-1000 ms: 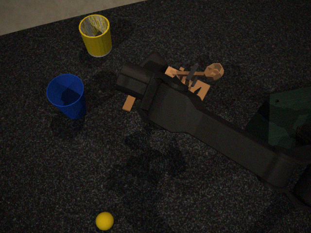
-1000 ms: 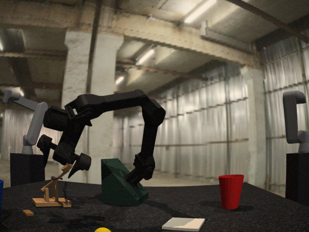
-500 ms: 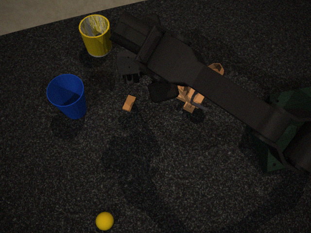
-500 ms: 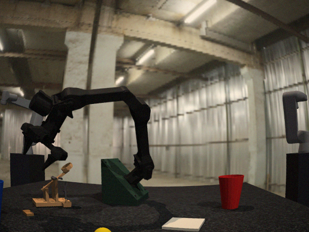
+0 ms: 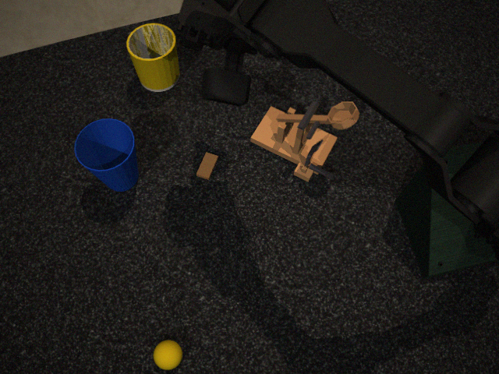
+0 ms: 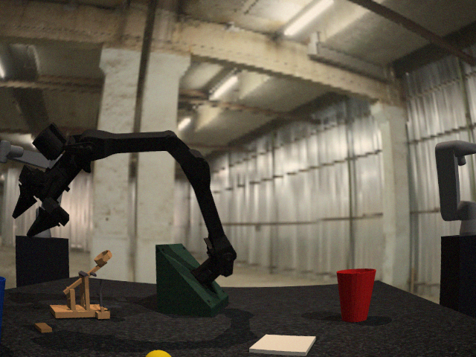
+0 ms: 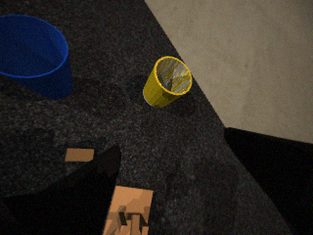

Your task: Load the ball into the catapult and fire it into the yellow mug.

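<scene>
The wooden catapult [image 5: 266, 126] [image 6: 63, 310] [image 7: 133, 196] stands on the table, its throwing arm raised. The spoon cup [image 5: 345, 114] [image 6: 103, 257] at its top looks empty. The yellow mug [image 5: 159, 75] [image 7: 156, 93] stands upright near the table edge, beyond the catapult's low arm end; no ball shows in the visible part of its inside. A yellow ball [image 5: 168, 354] [image 6: 158, 353] lies on the table, far from the catapult. My gripper [image 6: 21, 226] [image 7: 171, 141] is open and empty, high above the table on the catapult's mug side.
A blue cup [image 5: 121, 177] [image 7: 56, 88] stands left of the catapult. A small wooden block [image 5: 207, 165] [image 6: 43, 327] [image 7: 79, 155] lies between them. The green arm base [image 5: 447, 237] [image 6: 169, 284], a red cup [image 6: 354, 297] and a white tile [image 6: 283, 343] are to the right.
</scene>
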### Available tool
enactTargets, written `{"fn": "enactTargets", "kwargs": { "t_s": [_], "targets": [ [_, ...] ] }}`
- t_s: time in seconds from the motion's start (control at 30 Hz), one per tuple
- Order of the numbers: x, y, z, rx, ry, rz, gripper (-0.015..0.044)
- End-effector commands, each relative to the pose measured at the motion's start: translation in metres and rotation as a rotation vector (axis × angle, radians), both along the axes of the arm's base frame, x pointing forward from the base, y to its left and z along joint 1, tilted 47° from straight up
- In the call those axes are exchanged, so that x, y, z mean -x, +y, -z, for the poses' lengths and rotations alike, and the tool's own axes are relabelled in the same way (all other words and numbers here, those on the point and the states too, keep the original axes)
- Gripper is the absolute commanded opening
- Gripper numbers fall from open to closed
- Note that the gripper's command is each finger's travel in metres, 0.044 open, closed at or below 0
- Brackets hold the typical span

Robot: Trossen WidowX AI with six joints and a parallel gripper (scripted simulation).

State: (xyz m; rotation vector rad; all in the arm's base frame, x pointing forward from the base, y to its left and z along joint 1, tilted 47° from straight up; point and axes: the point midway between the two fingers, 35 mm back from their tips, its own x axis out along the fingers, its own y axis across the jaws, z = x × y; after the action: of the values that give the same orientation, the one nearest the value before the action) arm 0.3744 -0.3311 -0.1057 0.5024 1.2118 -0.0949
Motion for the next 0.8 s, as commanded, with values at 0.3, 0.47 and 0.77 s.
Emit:
{"fn": "enactTargets", "kwargs": {
  "t_s": [0.3,0.47,0.77],
  "targets": [
    [0.006,-0.063,0.016,-0.115,-0.144,0.368,0.0440],
    [0.014,-0.075,0.017,-0.138,-0.170,0.437,0.0440],
    [0.014,-0.075,0.017,-0.138,-0.170,0.437,0.0440]
  ]
}}
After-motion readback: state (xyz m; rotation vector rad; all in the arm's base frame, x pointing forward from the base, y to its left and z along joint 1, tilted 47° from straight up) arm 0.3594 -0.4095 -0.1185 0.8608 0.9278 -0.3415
